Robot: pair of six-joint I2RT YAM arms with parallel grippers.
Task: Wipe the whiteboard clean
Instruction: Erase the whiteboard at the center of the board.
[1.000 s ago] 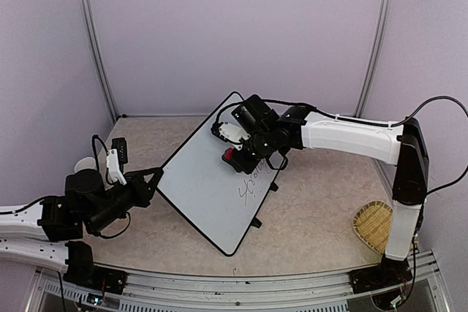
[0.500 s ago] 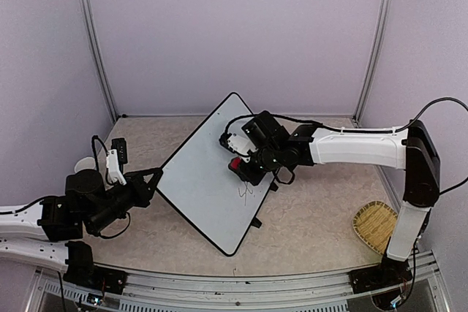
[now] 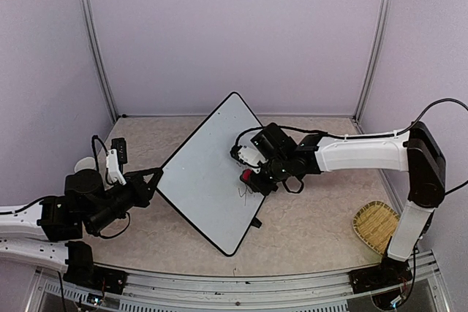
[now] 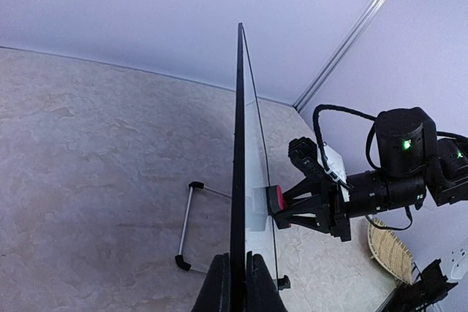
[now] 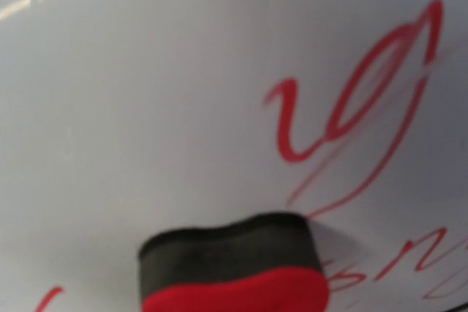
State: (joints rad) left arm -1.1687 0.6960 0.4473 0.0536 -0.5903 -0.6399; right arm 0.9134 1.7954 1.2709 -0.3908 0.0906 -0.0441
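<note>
Mid-worktop (image 3: 322, 213) stands the whiteboard (image 3: 205, 188), near-left edge clamped in the left claw (image 3: 154, 177), right claw (image 3: 251, 179) pinching the eraser (image 5: 234, 268) flat on it: best press evenly and sweep nearward across the scrawl (image 3: 245, 193).

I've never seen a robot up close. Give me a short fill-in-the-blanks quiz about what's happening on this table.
1. The whiteboard is clamped at its edge by the robot's ____ arm.
2. The eraser held in the right gripper is black and ____.
3. The woven basket lies near the base of the ____ arm.

Missing words: left; red; right.
</note>
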